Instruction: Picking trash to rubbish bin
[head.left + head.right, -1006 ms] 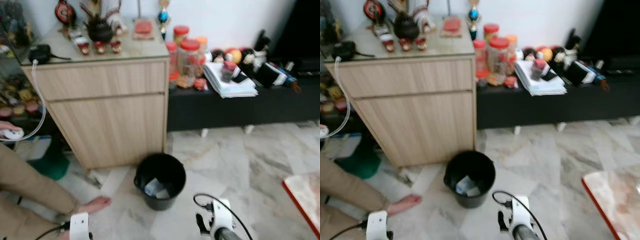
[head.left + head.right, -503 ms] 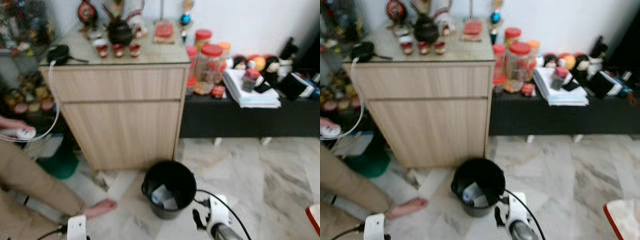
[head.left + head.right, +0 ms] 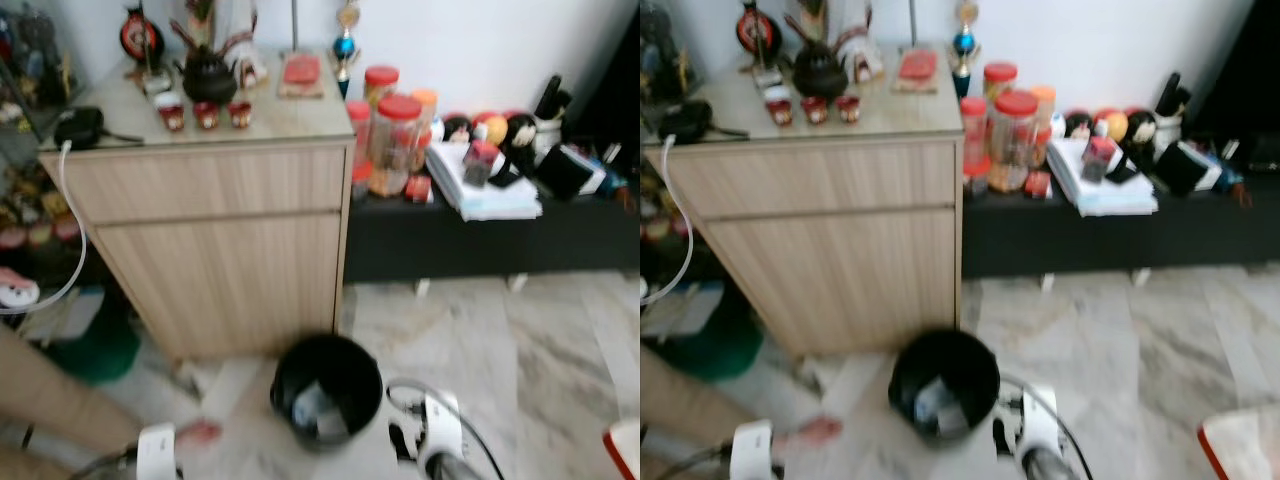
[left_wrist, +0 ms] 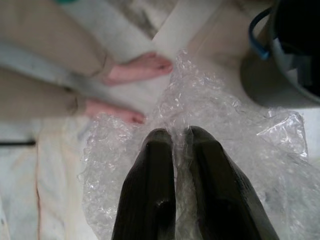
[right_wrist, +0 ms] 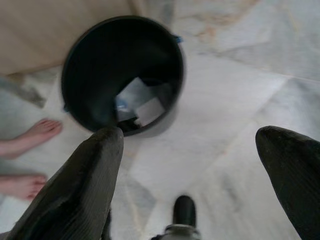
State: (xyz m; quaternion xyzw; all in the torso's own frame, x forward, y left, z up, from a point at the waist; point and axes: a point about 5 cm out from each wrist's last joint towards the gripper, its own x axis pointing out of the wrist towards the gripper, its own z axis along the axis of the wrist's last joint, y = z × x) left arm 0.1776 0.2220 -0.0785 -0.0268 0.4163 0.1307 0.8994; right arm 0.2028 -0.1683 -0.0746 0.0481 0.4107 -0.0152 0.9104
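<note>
A black rubbish bin (image 3: 326,390) stands on the marble floor before the wooden cabinet, with pale scraps (image 5: 136,103) lying in its bottom. In the left wrist view my left gripper (image 4: 176,136) is shut on a crumpled sheet of clear bubble wrap (image 4: 210,130), and the bin's rim (image 4: 287,55) sits just beyond it. My right gripper (image 5: 192,137) is open and holds nothing, hanging above the floor beside the bin (image 5: 122,75). Both wrists (image 3: 157,450) (image 3: 435,440) show at the lower edge of the head view, on either side of the bin.
A person's bare feet (image 4: 140,67) and beige trouser leg (image 3: 50,385) are close on my left. The wooden cabinet (image 3: 215,235) stands right behind the bin, and a low black bench (image 3: 480,230) with jars and books runs to the right. A red-edged mat (image 3: 625,445) lies at the right.
The head view has swung slightly and is blurred, so the camera has moved. The bin stays between my two wrists. The person's foot now sits lower and nearer my left wrist.
</note>
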